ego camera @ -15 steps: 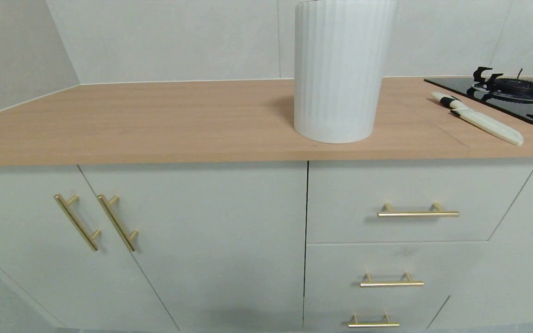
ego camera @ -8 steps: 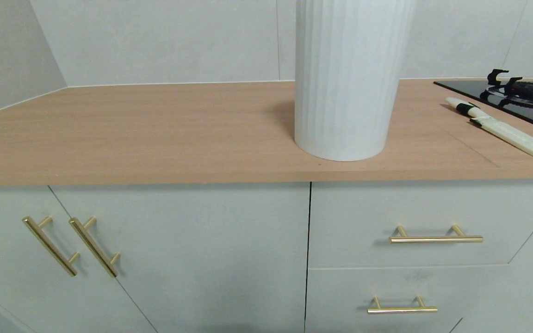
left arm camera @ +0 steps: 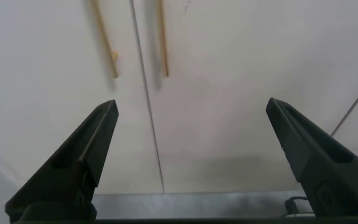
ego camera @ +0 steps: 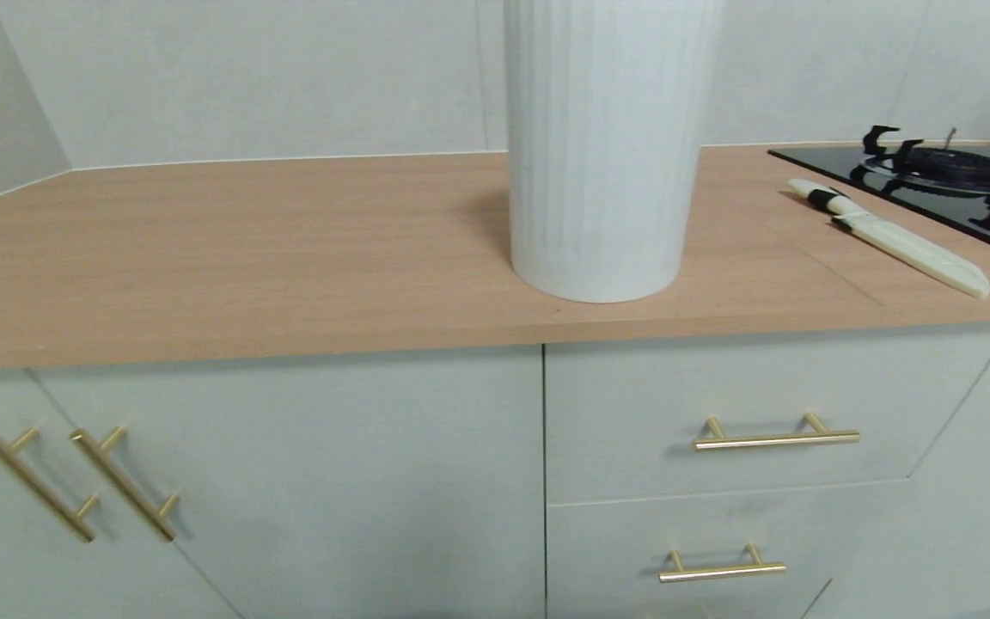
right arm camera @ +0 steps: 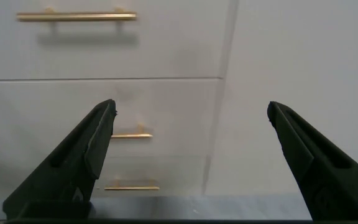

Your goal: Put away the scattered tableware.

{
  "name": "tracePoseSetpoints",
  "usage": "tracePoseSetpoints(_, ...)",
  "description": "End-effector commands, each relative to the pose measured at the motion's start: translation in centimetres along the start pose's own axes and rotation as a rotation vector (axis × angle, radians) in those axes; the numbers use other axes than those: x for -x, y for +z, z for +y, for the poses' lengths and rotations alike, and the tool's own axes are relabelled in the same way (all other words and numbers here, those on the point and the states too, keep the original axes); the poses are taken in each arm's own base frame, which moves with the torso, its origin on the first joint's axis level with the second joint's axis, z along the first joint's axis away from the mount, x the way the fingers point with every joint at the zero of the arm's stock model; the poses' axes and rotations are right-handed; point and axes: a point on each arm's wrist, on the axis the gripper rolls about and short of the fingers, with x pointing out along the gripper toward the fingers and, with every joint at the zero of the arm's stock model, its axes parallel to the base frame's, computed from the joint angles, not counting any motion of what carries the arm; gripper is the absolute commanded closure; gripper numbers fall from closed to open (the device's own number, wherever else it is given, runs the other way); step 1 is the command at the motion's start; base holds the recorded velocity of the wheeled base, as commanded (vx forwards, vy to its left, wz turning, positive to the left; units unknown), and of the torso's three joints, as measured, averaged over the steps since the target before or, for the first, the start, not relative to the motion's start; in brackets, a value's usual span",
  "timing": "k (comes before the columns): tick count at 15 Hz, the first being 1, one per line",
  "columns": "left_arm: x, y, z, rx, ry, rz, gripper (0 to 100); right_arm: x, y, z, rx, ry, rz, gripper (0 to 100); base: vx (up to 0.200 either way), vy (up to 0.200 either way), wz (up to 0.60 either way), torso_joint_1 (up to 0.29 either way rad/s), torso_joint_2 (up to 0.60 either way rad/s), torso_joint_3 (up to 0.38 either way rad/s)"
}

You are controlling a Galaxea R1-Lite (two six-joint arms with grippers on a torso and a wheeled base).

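Holds left gripper [left arm camera: 190, 104] and right gripper [right arm camera: 190, 104] spread wide, empty. Finds the knife [ego camera: 889, 240] flat near the countertop's [ego camera: 246, 258] right edge beside the cooktop [ego camera: 907, 185], white ribbed container [ego camera: 602, 146] by the front edge.

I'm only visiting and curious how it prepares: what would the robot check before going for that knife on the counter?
1. Knife located: ok. The knife lies flat on the countertop, beside the hob and apart from the white ribbed container.
2. Left gripper free: ok, open and empty.
3. Right gripper free: ok, open and empty.
4. Grippers near the knife: not ok. Both face the cabinet fronts below the countertop.
5. Room inside the container: cannot tell; its opening is cut off at the picture's edge.
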Motion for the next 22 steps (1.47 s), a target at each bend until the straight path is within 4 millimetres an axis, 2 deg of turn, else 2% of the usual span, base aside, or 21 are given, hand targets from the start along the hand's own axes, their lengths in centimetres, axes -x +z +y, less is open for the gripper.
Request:
tracePoseSetpoints(1, 0.0, 0.0, 0.0, 0.0, 0.0, 0.001, 0, -0.01, 0.01, 0.0, 0.0, 0.001, 0.001, 0, 0.0, 0.0, 0.0, 0.0, 0.0, 0.0)
tracePoseSetpoints(10, 0.0, 0.0, 0.0, 0.0, 0.002, 0.001, 0, -0.01, 0.01, 0.0, 0.0, 0.001, 0.001, 0, 0.0, 0.0, 0.0, 0.0, 0.0, 0.0)
tracePoseSetpoints(16, 0.0, 0.0, 0.0, 0.0, 0.0, 0.001, 0, -0.01, 0.01, 0.0, 0.0, 0.001, 0.001, 0, 0.0, -0.2, 0.0, 0.005, 0.0, 0.007)
tracePoseSetpoints(22, 0.0, 0.0, 0.0, 0.006, 0.003, 0.001, 0, -0.01, 0.01, 0.0, 0.0, 0.001, 0.001, 0, 0.0, 0.0, 0.0, 0.0, 0.0, 0.0)
